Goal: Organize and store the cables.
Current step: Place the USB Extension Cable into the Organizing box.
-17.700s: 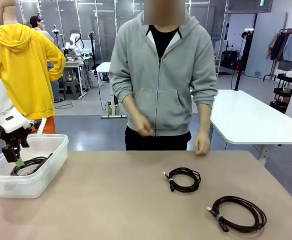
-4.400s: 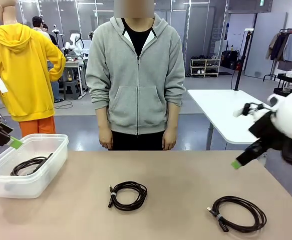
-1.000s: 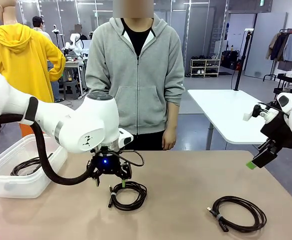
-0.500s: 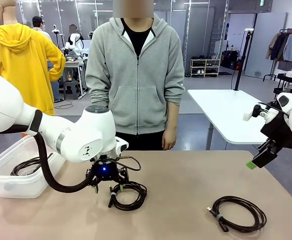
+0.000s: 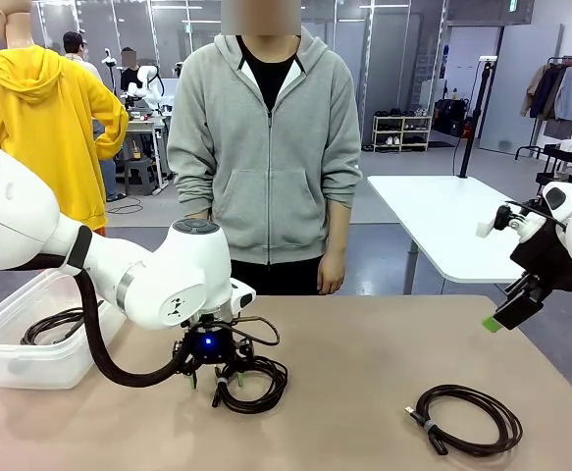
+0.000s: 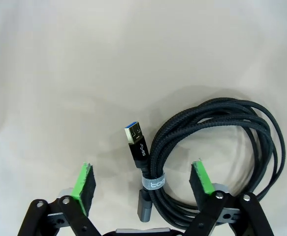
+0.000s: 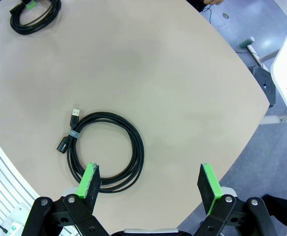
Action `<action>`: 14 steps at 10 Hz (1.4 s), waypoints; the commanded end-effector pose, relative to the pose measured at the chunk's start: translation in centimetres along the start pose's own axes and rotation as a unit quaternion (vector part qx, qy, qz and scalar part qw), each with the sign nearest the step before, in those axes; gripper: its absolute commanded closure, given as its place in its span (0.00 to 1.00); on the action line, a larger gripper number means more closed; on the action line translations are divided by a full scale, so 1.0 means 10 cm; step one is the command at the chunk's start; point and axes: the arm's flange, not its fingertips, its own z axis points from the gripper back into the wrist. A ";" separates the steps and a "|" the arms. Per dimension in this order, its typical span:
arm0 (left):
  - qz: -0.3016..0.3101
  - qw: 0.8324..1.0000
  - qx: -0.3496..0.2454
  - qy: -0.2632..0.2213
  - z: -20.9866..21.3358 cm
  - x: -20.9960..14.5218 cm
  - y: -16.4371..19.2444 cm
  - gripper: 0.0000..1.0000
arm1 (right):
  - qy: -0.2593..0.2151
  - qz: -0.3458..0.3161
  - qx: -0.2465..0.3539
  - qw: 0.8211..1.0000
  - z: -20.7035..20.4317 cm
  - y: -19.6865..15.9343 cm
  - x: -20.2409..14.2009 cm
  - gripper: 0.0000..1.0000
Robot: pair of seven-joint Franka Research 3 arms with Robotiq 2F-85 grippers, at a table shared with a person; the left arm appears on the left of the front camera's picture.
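Since a second ago our left tool has sunk to the coiled black braided cable on the counter, jaws apart astride its strapped section, which runs straight between them; our right tool waits open.

Robotics lab hall, white work tables, glass partition walls, grey floor
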 end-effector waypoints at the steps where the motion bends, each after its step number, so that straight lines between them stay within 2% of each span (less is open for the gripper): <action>1: -0.006 1.000 -0.003 -0.004 0.01 0.03 -0.04 0.59 | 0.000 -0.012 0.003 1.000 0.01 0.00 -0.01 0.00; 2: -0.005 1.000 -0.003 -0.006 0.01 0.03 -0.04 0.96 | 0.000 -0.012 0.003 1.000 0.01 0.00 -0.01 0.00; 3: -0.002 1.000 0.000 0.000 0.00 0.03 -0.04 1.00 | 0.000 -0.012 0.003 1.000 0.01 0.00 -0.01 0.00; 5: 0.000 1.000 0.000 0.007 -0.01 0.03 -0.04 1.00 | 0.000 -0.012 0.003 1.000 0.01 0.00 -0.01 0.00; 6: -0.001 1.000 0.000 0.006 -0.01 0.03 -0.04 0.96 | 0.000 -0.012 0.003 1.000 0.01 0.00 -0.01 0.00; 7: -0.001 1.000 -0.002 0.005 0.00 0.02 -0.04 1.00 | 0.000 -0.012 0.003 1.000 0.01 0.00 -0.01 0.00; 8: -0.002 1.000 -0.003 0.003 0.02 0.02 -0.03 1.00 | 0.000 -0.012 0.003 1.000 0.01 0.00 -0.01 0.00; 11: -0.018 0.999 -0.006 -0.026 0.48 0.05 -0.03 1.00 | 0.000 -0.012 0.003 1.000 0.01 0.00 -0.01 0.00; 14: -0.081 0.996 0.014 -0.037 1.02 0.11 -0.12 1.00 | 0.000 -0.012 0.003 1.000 0.01 0.00 -0.01 0.00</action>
